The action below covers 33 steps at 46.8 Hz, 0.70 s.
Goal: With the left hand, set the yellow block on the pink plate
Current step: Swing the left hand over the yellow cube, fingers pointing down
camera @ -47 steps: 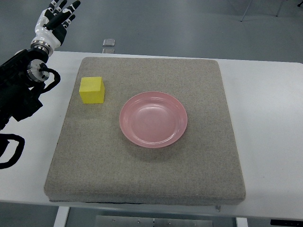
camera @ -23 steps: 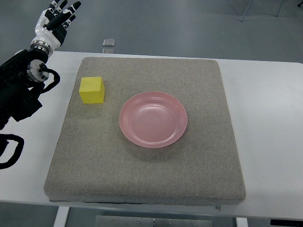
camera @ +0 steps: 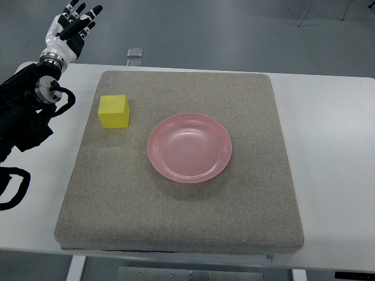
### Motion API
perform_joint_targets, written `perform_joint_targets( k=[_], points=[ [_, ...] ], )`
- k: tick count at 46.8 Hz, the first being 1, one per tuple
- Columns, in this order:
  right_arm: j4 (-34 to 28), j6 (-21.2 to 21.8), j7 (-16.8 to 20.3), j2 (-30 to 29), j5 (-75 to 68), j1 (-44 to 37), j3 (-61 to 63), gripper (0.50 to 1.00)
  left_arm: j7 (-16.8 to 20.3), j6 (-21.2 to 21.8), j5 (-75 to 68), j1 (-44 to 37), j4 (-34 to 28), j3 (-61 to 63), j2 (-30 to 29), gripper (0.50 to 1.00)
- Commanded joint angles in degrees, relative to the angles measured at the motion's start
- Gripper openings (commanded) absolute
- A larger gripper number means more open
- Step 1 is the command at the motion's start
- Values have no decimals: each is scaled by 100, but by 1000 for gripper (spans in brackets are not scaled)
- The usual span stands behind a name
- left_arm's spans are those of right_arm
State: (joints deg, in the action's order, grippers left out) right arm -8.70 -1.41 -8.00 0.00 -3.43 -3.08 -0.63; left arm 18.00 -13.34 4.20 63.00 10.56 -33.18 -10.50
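Note:
A yellow block rests on the grey mat near its left edge. To its right, an empty pink plate lies in the middle of the mat. My left hand hovers at the top left, beyond the table's far edge and well behind the block, with its fingers spread and holding nothing. Its black arm enters from the left edge. No right arm shows.
The mat lies on a white table. A small grey object sits on the floor beyond the table's far edge. A black cable loop hangs at the left edge.
My left hand has drifted slightly to the right; the block and plate have not moved.

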Motion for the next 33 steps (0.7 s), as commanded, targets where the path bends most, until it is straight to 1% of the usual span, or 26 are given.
perform_joint_targets(
  k=[1,15,23,33],
  points=[
    [0,0,0,0,0,0,2,924,-7,-2,-7,2,-10,4,-5,994],
    [0,0,0,0,0,0,2,924,-33,15,-68,-16,8,109,-5,992],
    [0,0,0,0,0,0,2,924,-33,384,-86,203,104,1444,4,992],
    [0,0,0,0,0,0,2,924,-42,341,-104,555,587,2710,-75,992]
  ],
)
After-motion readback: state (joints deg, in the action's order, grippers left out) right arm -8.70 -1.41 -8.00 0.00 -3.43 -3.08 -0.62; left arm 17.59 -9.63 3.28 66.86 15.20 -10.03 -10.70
